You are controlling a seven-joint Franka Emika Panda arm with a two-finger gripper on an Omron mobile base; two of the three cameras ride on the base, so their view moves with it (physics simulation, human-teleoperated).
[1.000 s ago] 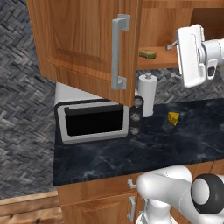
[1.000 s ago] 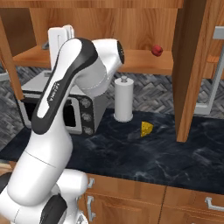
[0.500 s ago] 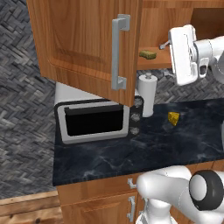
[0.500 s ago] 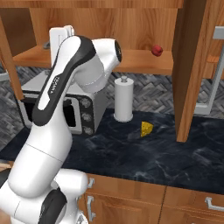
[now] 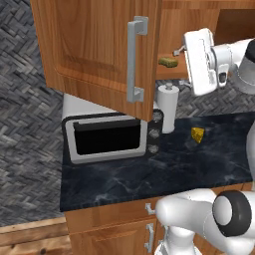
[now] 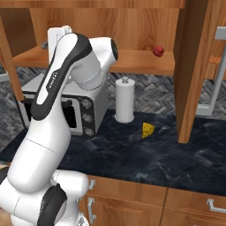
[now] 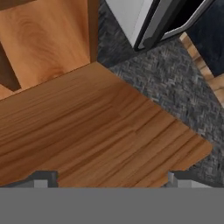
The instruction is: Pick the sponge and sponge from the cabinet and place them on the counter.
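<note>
A dull olive-yellow sponge (image 5: 168,62) lies on the inner shelf of the open cabinet (image 5: 89,45), just past the edge of its swung-out door. My gripper (image 5: 179,50) hovers at shelf height immediately right of that sponge, open, with nothing between its fingers. In the hand view the two fingertips (image 7: 41,179) stand wide apart in front of the open cabinet door's wood (image 7: 100,127). From the right side, the arm reaches up to the shelf (image 6: 132,62), and the gripper (image 6: 44,44) is at its left end. The black-blue counter (image 5: 149,174) lies below.
A microwave (image 5: 104,137) and a white paper towel roll (image 5: 168,107) stand on the counter, with a yellow cheese wedge (image 5: 198,134) to their right. A small red fruit (image 6: 158,50) sits on the shelf. The open cabinet door (image 6: 194,66) hangs at right.
The hand has moved left along the shelf, closer to the olive sponge. The jaws have stayed wide open.
</note>
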